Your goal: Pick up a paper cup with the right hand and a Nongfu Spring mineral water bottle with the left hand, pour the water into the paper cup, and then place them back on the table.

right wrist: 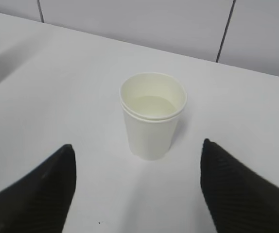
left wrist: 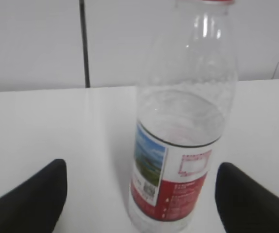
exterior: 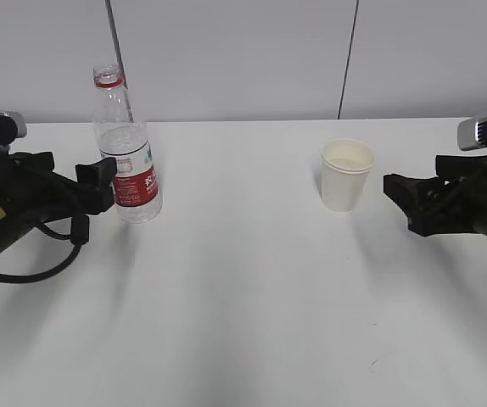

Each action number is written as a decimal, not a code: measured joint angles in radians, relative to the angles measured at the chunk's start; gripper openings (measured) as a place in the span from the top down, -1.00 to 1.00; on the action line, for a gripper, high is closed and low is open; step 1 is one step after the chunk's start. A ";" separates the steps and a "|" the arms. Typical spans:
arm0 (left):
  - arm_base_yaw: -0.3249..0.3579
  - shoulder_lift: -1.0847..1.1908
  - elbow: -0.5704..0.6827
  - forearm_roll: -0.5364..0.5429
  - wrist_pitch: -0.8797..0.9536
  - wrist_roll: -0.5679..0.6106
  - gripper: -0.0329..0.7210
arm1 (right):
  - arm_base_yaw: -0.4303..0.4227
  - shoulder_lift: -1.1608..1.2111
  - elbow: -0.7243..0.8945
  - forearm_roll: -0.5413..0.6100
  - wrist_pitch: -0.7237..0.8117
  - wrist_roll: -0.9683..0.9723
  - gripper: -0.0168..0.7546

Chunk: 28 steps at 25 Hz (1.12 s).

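Two black grippers spread wide, holding nothing.
Left hand flanks the upright clear ribbed Nongfu Spring mineral water bottle at nine o'clock on the white table; right hand faces the tapered paper cup at two o'clock.

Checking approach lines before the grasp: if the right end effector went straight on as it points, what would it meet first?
Most likely the paper cup, centred ahead of the open right end effector; nothing shows between them.
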<state>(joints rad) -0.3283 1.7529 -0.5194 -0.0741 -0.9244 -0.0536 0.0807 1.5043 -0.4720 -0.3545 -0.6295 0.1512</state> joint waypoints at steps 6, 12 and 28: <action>0.000 -0.133 -0.006 -0.129 0.322 0.067 -0.60 | 0.000 -0.051 -0.014 -0.002 0.137 0.124 -0.58; 0.000 -0.211 -0.126 -0.138 0.829 0.087 -0.60 | 0.000 -0.051 -0.088 -0.005 0.397 0.269 -0.58; 0.000 -0.219 -0.590 0.029 1.952 -0.109 -0.59 | 0.000 -0.051 -0.448 0.272 1.439 0.155 -0.22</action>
<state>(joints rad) -0.3283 1.5334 -1.1090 -0.0456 1.0277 -0.1626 0.0807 1.4534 -0.9205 -0.0825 0.8096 0.3064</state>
